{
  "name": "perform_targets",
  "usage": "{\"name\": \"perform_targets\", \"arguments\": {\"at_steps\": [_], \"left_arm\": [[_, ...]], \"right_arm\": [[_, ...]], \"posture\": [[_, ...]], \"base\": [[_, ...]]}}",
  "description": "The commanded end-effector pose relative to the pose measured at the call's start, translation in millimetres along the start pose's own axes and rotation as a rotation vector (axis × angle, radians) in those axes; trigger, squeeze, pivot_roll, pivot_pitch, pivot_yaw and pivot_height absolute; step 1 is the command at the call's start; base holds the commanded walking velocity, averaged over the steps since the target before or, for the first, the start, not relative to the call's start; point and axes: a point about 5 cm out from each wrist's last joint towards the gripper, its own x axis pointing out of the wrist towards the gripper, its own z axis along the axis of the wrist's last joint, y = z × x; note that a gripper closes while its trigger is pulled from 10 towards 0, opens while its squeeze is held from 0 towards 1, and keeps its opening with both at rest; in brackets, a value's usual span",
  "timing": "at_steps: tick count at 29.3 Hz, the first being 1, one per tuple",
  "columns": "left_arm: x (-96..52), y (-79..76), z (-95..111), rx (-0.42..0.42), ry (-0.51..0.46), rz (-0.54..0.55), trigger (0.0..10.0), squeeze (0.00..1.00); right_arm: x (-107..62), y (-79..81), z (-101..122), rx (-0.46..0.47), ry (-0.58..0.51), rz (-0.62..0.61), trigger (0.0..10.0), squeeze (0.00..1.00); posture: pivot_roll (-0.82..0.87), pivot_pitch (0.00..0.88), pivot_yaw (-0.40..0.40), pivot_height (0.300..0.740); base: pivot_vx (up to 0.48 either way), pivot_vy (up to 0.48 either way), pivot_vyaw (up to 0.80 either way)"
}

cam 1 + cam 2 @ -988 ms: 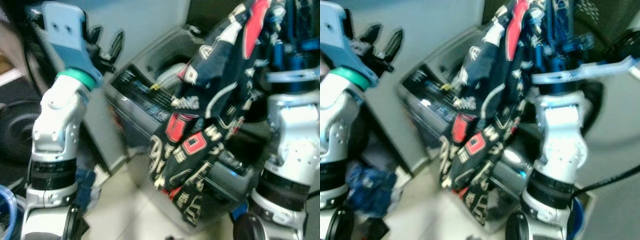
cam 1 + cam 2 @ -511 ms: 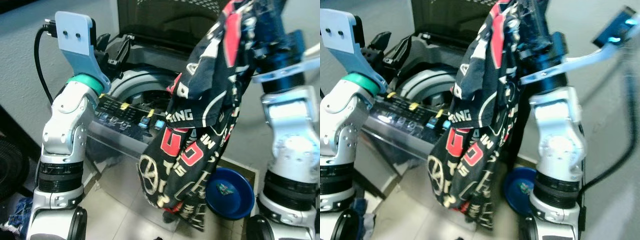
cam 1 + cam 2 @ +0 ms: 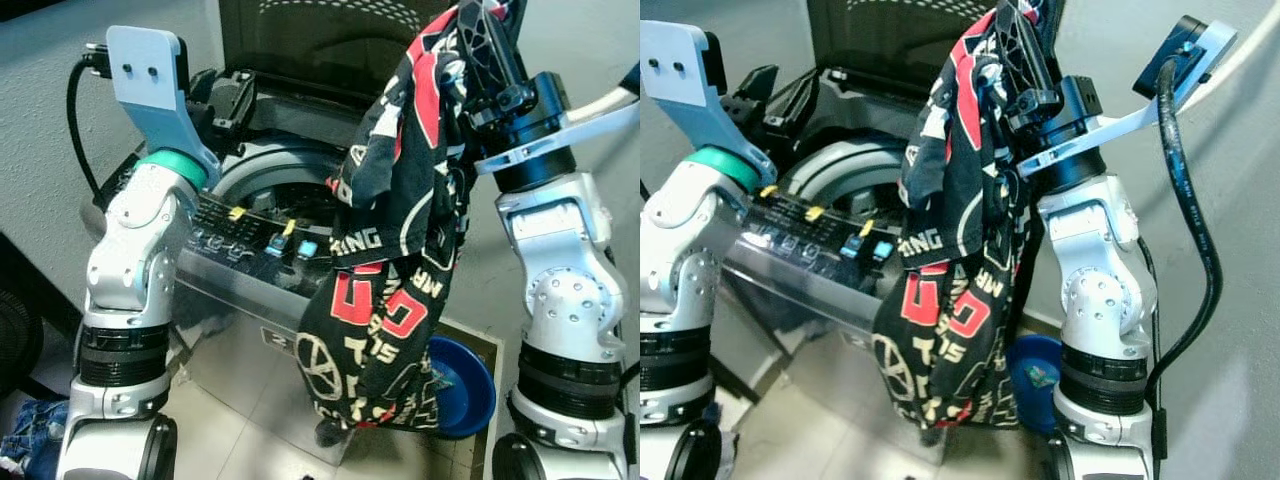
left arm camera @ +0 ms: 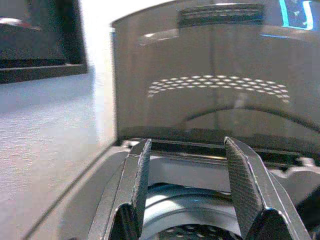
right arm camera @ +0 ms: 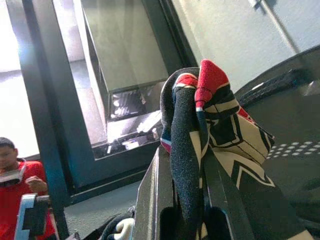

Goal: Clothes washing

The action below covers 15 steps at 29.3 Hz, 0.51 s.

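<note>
Home laundry corner: grey top-loading washing machine (image 3: 262, 300) with lid up and lit button panel, standing on pale floor tiles (image 3: 240, 440) against a plain grey wall. Round blue plastic basin (image 3: 462, 385) beside it, crumpled blue denim garment (image 3: 30, 448) on the floor.

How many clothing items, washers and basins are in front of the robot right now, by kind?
Printed garment, held up by the right gripper: 1
Denim clothing on the floor: 1
Washing machine, lid open: 1
Blue basin: 1
Total: 4

Silver arms (image 3: 130, 270), black fingers (image 4: 134, 185), blue wrist brackets (image 3: 150, 85).
</note>
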Motion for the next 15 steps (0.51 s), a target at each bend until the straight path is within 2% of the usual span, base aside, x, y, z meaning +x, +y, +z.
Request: {"name": "perform_targets", "arguments": {"at_steps": [1, 7, 15], "left_arm": [[-2.7, 1.1, -1.0, 0.007, 0.003, 0.007, 10.0, 0.0], [-2.8, 1.0, -1.0, 0.006, 0.0, 0.009, 10.0, 0.0], [-2.8, 0.4, -0.1, 0.014, -0.005, 0.005, 10.0, 0.0]], "right_arm": [[-0.2, 0.9, -0.6, -0.019, -0.013, 0.007, 10.0, 0.0], [-0.7, 0.0, -1.5, -0.021, -0.009, 0.005, 10.0, 0.0], [-0.8, -0.3, -3.1, -0.022, -0.005, 0.004, 10.0, 0.0]], "posture": [[0.03, 0.109, 0.052, 0.74], [0.03, 0.109, 0.051, 0.74], [0.03, 0.11, 0.052, 0.74]], "base": [[0.0, 0.0, 0.0], [0.0, 0.28, 0.0], [0.0, 0.0, 0.0]]}}
